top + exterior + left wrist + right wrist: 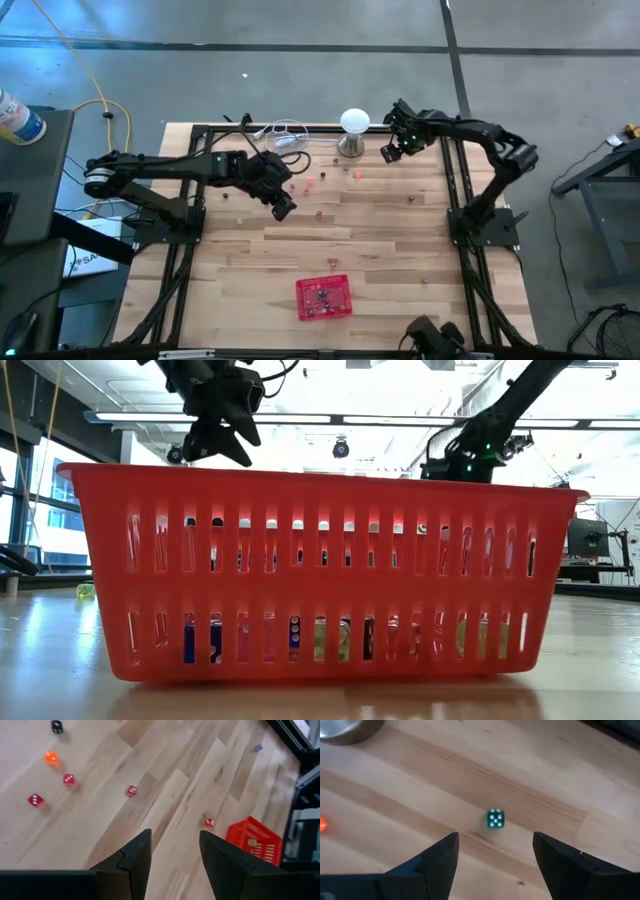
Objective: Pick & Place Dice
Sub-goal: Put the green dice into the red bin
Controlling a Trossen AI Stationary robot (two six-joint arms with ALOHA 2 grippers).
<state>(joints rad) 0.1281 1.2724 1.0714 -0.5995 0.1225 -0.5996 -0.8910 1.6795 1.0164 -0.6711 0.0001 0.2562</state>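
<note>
Small dice lie scattered on the wooden table: red ones (131, 791) (210, 822), an orange one (50, 758) and a dark one (57, 726). My left gripper (175, 832) hangs open above the table's middle left (283, 207), over bare wood, holding nothing. My right gripper (495, 836) points down, open, at the far right (390, 152) beside the stand. A green die (495, 819) rests on the wood just ahead of the gap between its fingers, untouched. The red mesh basket (323, 297) stands near the front edge with several dice inside (295, 635).
A white ball-topped metal stand (354, 130) is at the far edge, its base (342, 729) close to my right gripper. White cable (285, 135) lies at the far left. Dark frame rails (460, 180) run along the table's sides. Bare wood lies between the scattered dice and the basket.
</note>
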